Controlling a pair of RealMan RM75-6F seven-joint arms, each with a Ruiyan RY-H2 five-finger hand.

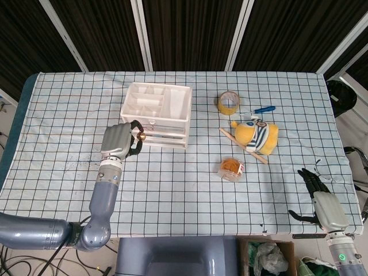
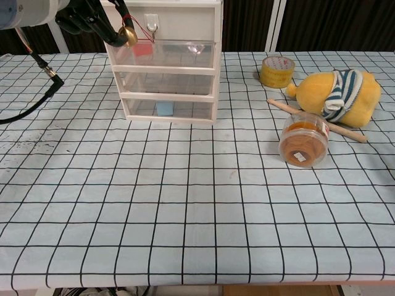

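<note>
Left hand [image 1: 119, 141] pinches a small brass bell [image 2: 128, 36] at the front left corner of the white drawer unit [image 1: 157, 114], beside its top drawer [image 2: 184, 54]. Looks like the placing step; the bell's red string must go on the hook. Right hand [image 1: 322, 201] rests slack, fingers apart, at the table edge.

tape roll [image 1: 228, 102], plush toy [image 1: 256, 135] (striped) — wooden stick [image 1: 243, 146], blue screwdriver [image 1: 263, 109]

1. My left arm reaches forward from the table's near edge, forearm upright in the head view.
2. My left hand [image 1: 119, 141] has its fingers curled, pinching something small.
3. My right hand [image 1: 322, 202] rests low, fingers spread.
</note>
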